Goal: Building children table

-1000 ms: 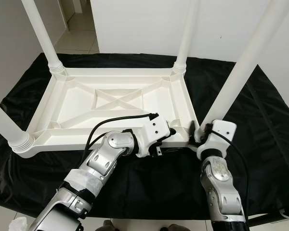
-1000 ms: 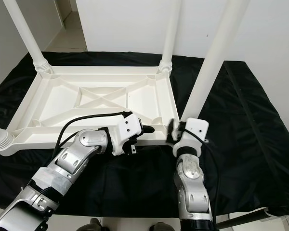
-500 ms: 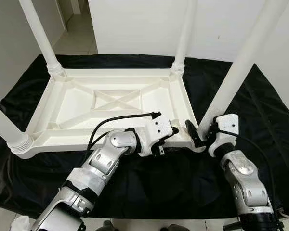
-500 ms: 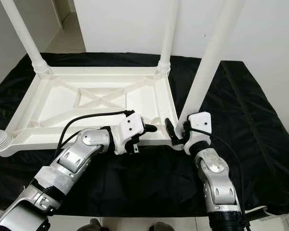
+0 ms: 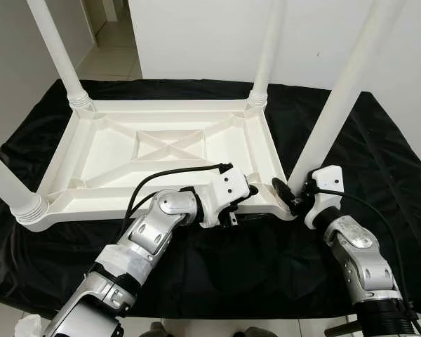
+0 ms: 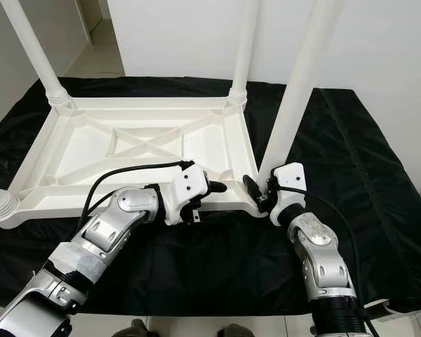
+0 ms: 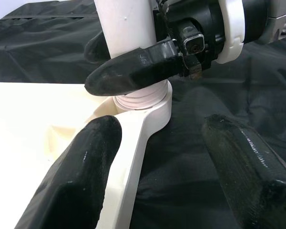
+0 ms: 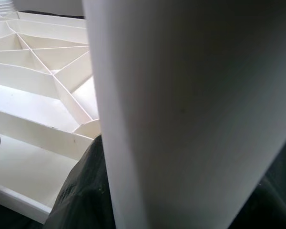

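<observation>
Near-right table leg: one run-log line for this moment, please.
right end effector: gripping leg base | left end effector: straddling tabletop rim, open | leg upright in corner socket

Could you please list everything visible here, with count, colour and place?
Tabletop: one, white, upside down on the cloth.
Table legs: four, white, upright at the tabletop's corners.
Cloth: one, black, spread under the tabletop.
Floor tiles: pale, beyond the cloth.
Left pincer: black fingers, open astride the tabletop's near edge.
Right pincer: black fingers, closed around the base of the near right leg.
</observation>
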You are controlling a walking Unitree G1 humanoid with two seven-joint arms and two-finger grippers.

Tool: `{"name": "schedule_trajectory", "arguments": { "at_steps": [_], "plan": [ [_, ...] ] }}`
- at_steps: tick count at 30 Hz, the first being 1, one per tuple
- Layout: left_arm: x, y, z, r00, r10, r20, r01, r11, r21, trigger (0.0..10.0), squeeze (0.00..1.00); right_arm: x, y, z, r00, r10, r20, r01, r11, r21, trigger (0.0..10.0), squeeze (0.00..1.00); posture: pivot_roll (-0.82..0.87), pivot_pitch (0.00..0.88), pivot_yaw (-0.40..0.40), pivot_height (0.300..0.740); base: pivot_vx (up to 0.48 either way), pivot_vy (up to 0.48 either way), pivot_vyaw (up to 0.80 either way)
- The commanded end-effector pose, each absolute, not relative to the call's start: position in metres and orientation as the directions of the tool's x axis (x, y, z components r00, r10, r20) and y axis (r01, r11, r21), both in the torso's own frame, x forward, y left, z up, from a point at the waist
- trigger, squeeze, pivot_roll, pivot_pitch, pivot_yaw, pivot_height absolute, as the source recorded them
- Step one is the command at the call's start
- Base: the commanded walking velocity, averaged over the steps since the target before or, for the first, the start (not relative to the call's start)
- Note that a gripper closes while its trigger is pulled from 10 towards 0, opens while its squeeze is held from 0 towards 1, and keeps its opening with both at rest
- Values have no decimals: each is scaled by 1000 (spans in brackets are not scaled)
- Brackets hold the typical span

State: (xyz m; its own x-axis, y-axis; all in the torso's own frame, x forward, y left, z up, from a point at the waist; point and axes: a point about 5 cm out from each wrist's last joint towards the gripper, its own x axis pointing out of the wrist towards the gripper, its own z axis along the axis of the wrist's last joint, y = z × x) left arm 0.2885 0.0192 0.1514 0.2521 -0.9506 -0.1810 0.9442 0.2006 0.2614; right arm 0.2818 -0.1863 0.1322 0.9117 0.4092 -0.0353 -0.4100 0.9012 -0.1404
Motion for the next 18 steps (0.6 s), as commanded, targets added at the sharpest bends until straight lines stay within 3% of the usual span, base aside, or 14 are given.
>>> {"name": "schedule_trajectory", "arguments": {
  "at_steps": [1, 2, 15, 18],
  "plan": [
    [290, 19, 152, 272, -945, -184, 936, 215, 279, 10000, 0, 279, -183, 124, 900, 429, -72, -435, 889, -141, 0, 0, -36, 0, 6, 740, 0, 0, 0],
    [290, 19, 152, 271, -945, -184, 936, 214, 278, 10000, 0, 279, -184, 125, 910, 408, -71, -414, 900, -139, 10000, 0, -40, 0, 4, 740, 0, 0, 0],
    [289, 18, 152, 266, -947, -182, 938, 211, 274, 10000, 0, 280, -185, 126, 970, 237, -54, -241, 964, -112, 10000, 0, -46, 0, 8, 740, 0, 0, 0],
    [289, 18, 152, 261, -948, -185, 940, 205, 272, 10000, 0, 278, -176, 128, 996, 77, -50, -81, 993, -82, 10000, 0, -55, 0, 17, 740, 0, 0, 0]
  ]
}}
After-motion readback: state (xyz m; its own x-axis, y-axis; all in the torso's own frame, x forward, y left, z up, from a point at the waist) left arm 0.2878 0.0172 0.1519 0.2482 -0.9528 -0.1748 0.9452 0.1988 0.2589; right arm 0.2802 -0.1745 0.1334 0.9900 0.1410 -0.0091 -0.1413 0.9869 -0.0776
